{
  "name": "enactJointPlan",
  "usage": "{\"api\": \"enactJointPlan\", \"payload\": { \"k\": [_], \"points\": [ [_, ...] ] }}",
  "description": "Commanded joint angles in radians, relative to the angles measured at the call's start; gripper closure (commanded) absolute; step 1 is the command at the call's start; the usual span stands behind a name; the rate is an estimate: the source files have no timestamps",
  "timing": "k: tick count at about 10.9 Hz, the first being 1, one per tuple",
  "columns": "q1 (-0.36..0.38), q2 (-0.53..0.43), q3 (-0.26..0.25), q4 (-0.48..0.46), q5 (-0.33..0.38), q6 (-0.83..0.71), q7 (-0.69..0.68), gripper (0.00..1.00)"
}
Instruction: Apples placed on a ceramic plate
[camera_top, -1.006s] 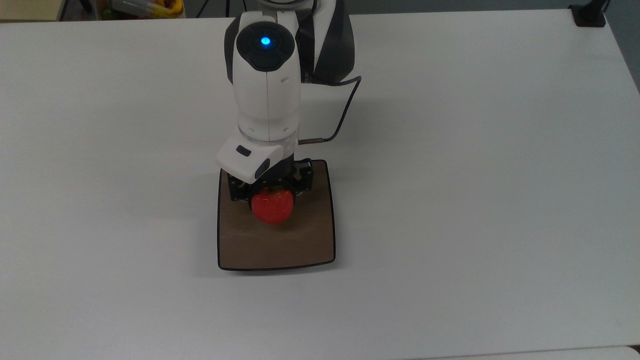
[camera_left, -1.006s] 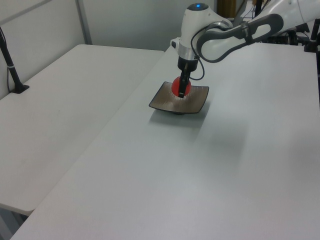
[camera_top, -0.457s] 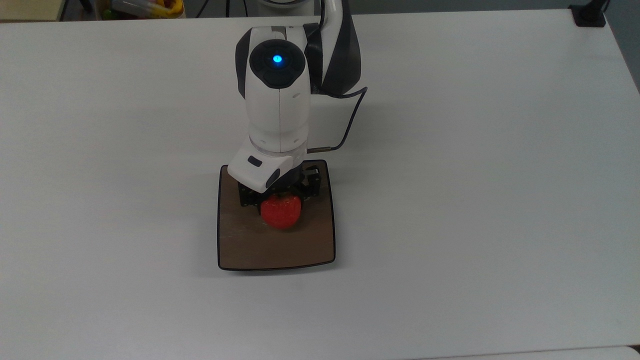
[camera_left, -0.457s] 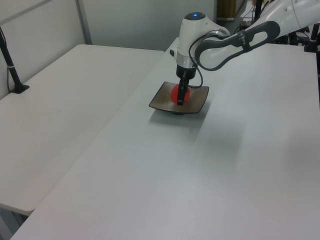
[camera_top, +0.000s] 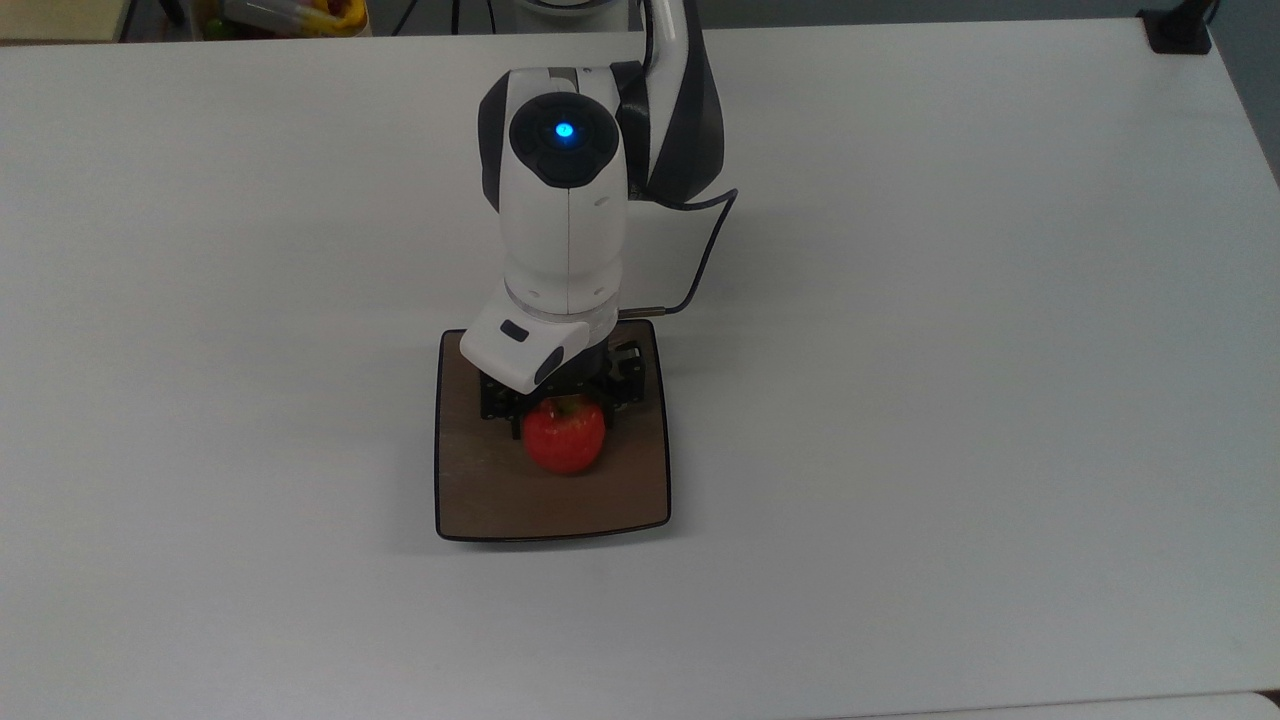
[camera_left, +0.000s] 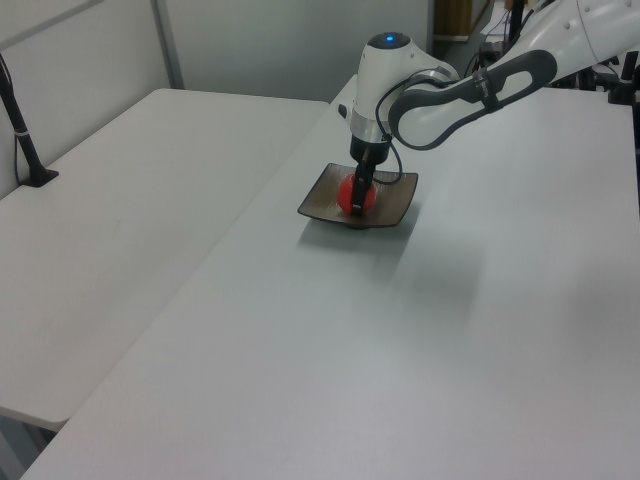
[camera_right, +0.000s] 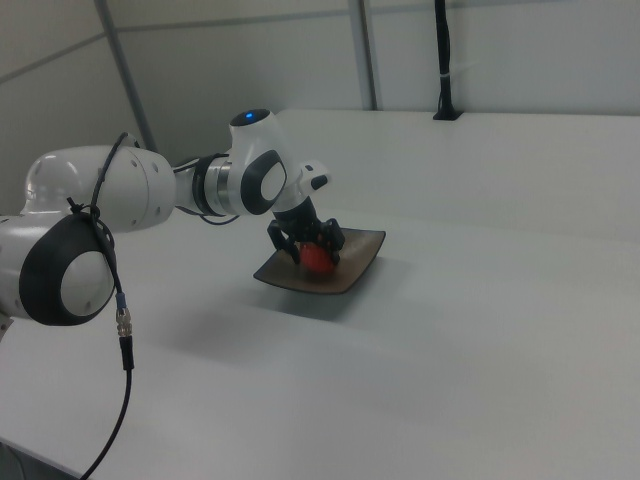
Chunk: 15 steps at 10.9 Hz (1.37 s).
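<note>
Small glossy red apple (camera_top: 565, 437) sits mid square brown ceramic plate (camera_top: 500, 505) on white table (camera_top: 950, 350). Black two-finger gripper (camera_top: 560, 405) straddles it, fingers spread wide; contact unclear. Right view: fingers (camera_right: 280, 238) flank apple (camera_right: 318, 259); top view: yellow-green stem hollow.

We see a small glossy red apple (camera_top: 565, 437) resting directly under the gripper (camera_top: 562, 405), near the middle of a square, shallow brown plate (camera_top: 500, 500) with a thin dark rim and rounded corners.
</note>
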Motion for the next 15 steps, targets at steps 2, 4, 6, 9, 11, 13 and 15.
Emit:
{"api": "enactJointPlan", "payload": {
  "k": [2, 4, 6, 9, 11, 13, 15],
  "points": [
    [0.011, -0.006, -0.007, -0.016, -0.03, 0.026, 0.026, 0.0],
    [0.011, -0.012, -0.007, -0.015, -0.029, 0.025, 0.027, 0.0],
    [0.01, -0.047, -0.007, -0.018, -0.026, 0.012, 0.038, 0.0],
    [0.01, -0.141, -0.007, -0.059, -0.026, -0.027, 0.086, 0.0],
    [0.008, -0.236, -0.007, -0.072, -0.02, -0.131, 0.095, 0.0],
    [0.004, -0.348, -0.007, -0.076, -0.014, -0.265, 0.115, 0.0],
    [0.005, -0.454, -0.007, -0.076, -0.009, -0.438, 0.161, 0.0]
  ]
}}
